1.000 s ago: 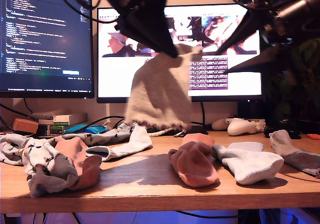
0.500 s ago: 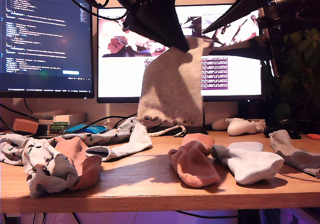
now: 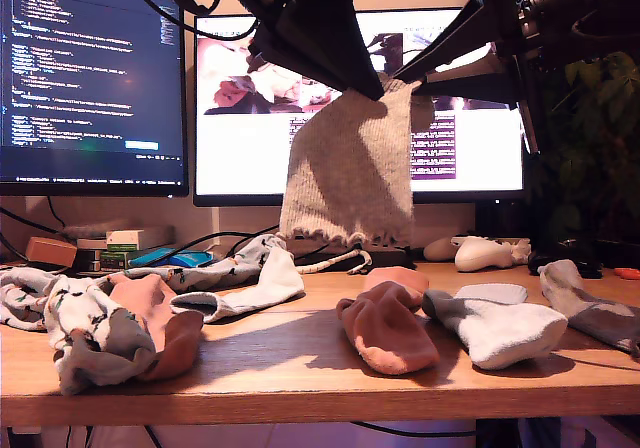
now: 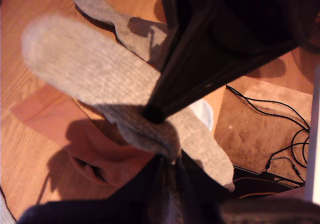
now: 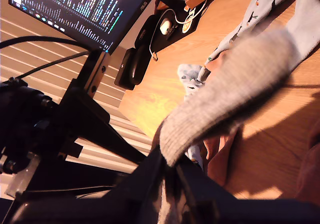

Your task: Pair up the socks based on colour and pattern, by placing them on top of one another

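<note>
A grey-taupe frilly-cuffed sock (image 3: 350,168) hangs in the air in front of the middle monitor. My first gripper (image 3: 378,90), coming down from the exterior view's upper left, is shut on its top. My second gripper (image 3: 403,80), reaching in from the exterior view's upper right, is shut on the same top edge. In the first wrist view the grey sock (image 4: 85,64) stretches out from my first gripper (image 4: 165,159). The second wrist view shows the grey sock (image 5: 235,79) leaving my second gripper (image 5: 167,166). A matching grey sock (image 3: 590,308) lies on the table at the exterior view's right.
On the wooden table (image 3: 300,368) lie a salmon sock (image 3: 385,328), a light blue-white sock (image 3: 500,328), printed pale blue socks (image 3: 80,328) with another salmon sock (image 3: 160,318), and a pale sock (image 3: 250,278). A white controller (image 3: 485,253) and two monitors (image 3: 90,68) stand behind.
The hanging grey sock has moved toward the exterior view's right and slightly up. My second gripper's fingers, spread apart beside the sock before, have come together on its top edge.
</note>
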